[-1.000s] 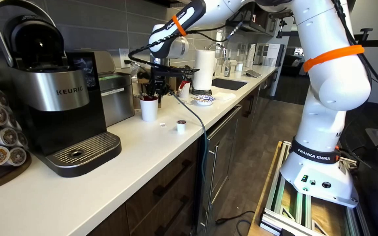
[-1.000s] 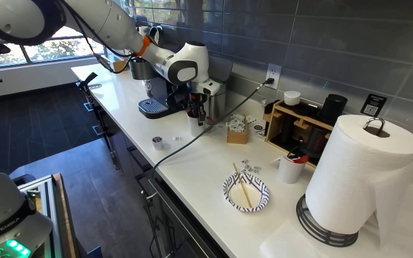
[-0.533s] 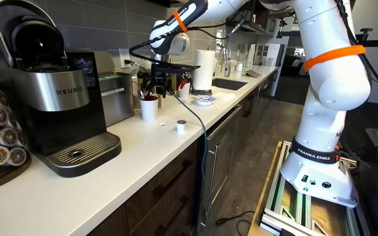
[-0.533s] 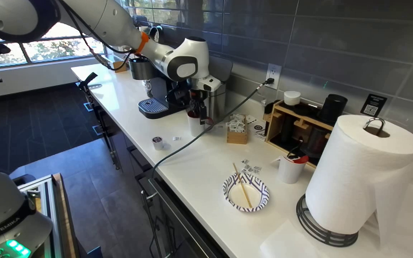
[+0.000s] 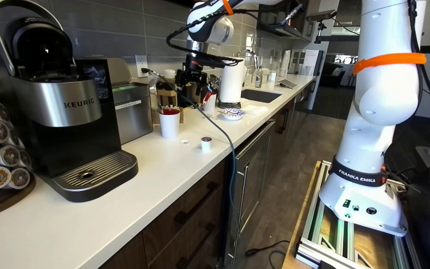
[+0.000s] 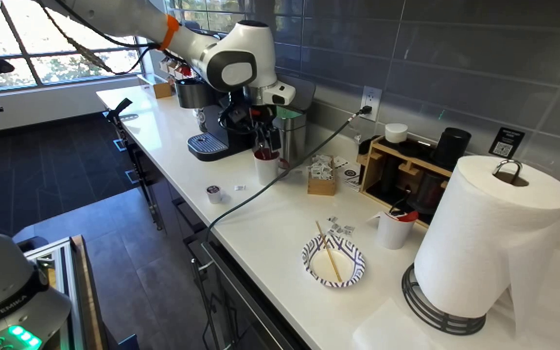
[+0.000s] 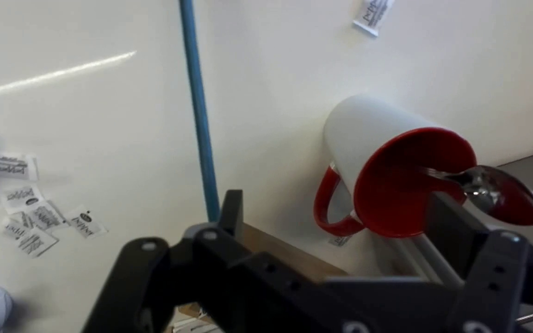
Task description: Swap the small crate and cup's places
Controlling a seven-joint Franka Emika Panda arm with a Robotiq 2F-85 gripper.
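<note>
I find the gripper [image 7: 338,212] spread wide above the worktop [image 6: 270,228]. The cup [image 6: 266,172] stands upright, lower and apart from it, set back from the front edge; the crate [image 6: 322,187] sits near the cup, closer to the wall edge. I count one crate; two white-and-red cups, the second cup [image 6: 393,233] farther along; one spoon [image 7: 502,194] in the first; one loose pod [image 6: 214,196] and one bowl [image 6: 320,266] nearer the front edge.

Both exterior views look along the front edge of the tabletop [image 5: 155,183], roughly opposite ways, from near the coffee machine [image 5: 67,108] or paper-towel roll [image 6: 489,238], sharing the cup [image 6: 265,170]; closest, the wrist view looks down.
</note>
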